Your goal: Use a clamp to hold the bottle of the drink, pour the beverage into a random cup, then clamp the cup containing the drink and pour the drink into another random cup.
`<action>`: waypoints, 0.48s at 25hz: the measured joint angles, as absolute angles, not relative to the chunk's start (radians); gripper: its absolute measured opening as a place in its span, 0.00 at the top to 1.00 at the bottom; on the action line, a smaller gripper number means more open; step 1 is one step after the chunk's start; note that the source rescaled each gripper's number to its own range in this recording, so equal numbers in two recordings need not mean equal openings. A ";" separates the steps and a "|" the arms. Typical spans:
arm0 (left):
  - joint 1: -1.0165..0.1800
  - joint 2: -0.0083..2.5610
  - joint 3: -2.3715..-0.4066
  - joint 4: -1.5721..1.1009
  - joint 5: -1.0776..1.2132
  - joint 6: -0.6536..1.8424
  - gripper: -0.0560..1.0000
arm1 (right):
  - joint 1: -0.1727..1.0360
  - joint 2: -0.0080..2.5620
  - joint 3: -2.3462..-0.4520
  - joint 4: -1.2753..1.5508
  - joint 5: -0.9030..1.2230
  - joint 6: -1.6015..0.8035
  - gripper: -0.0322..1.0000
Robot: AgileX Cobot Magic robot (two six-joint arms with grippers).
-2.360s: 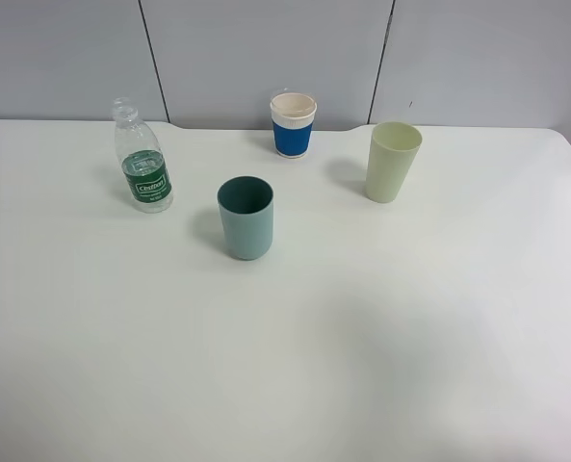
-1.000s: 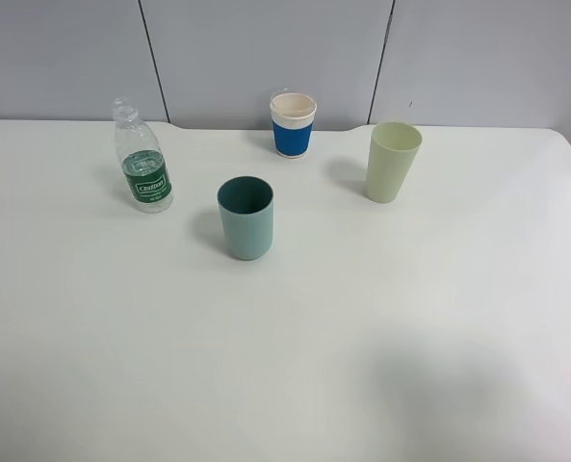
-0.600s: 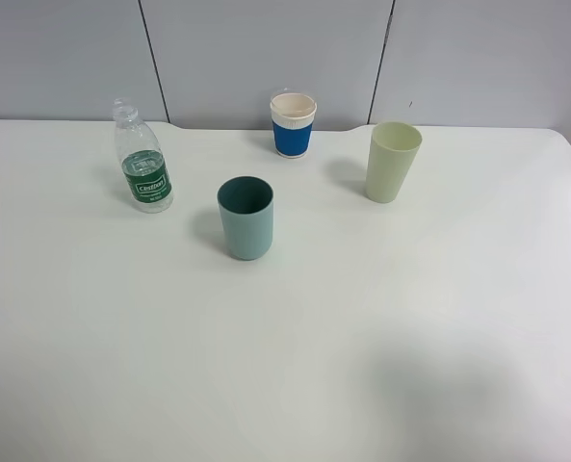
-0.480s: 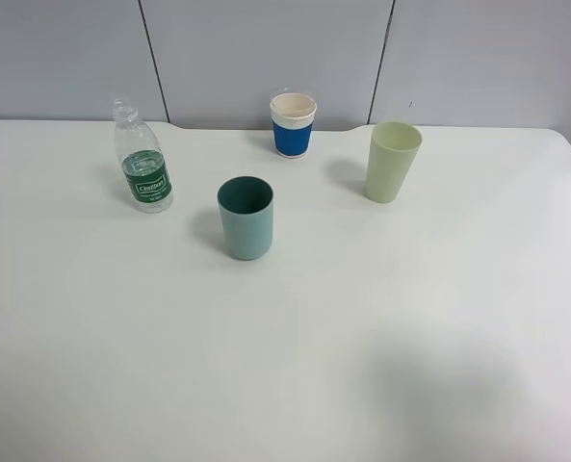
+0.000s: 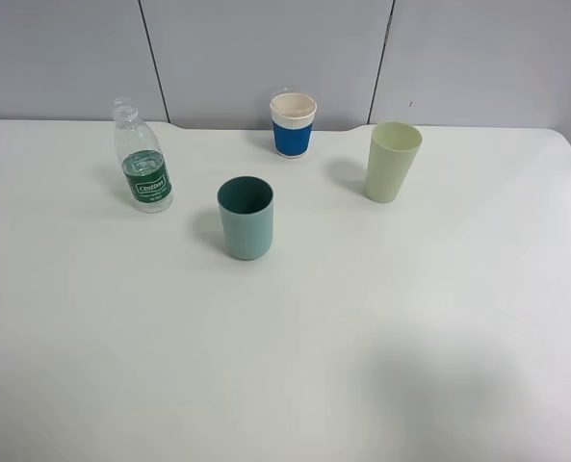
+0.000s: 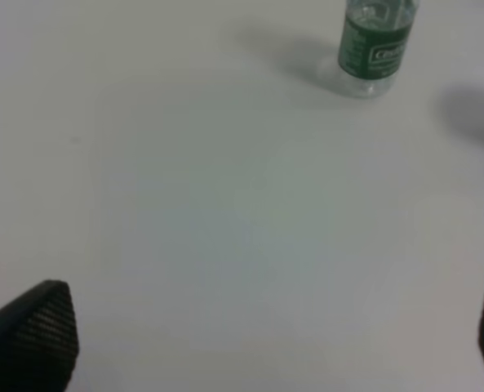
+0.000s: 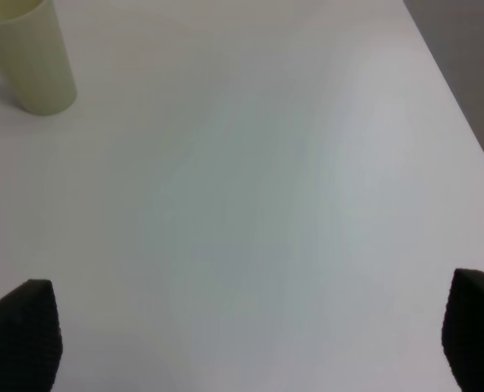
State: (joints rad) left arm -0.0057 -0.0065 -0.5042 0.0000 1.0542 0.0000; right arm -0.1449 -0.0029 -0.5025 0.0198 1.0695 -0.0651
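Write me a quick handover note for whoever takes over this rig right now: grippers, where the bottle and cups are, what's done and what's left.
Left gripper: open, empty, over bare table, facing the bottle.
Right gripper: open, empty, with the pale yellow-green tumbler ahead of it.
The bottle stands upright at the back left, cap off, untouched.
Teal cup stands mid-table, white cup with blue band at the back centre; all upright and apart.
Done: nothing yet.
Left: grip the bottle, pour into the teal cup, then grip that cup and pour into the white cup.
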 joint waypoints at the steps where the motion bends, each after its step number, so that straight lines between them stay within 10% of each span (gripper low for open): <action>1: -0.006 -0.006 -0.504 0.000 1.054 0.000 0.00 | -0.145 -0.003 -0.502 0.020 1.069 -0.065 0.23; 12: -0.006 -0.006 -0.504 0.000 1.054 0.000 0.00 | -0.145 -0.003 -0.502 0.020 1.069 -0.065 0.23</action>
State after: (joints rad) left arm -0.0057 -0.0065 -0.5042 0.0000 1.0542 0.0000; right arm -0.1449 -0.0029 -0.5025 0.0198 1.0695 -0.0651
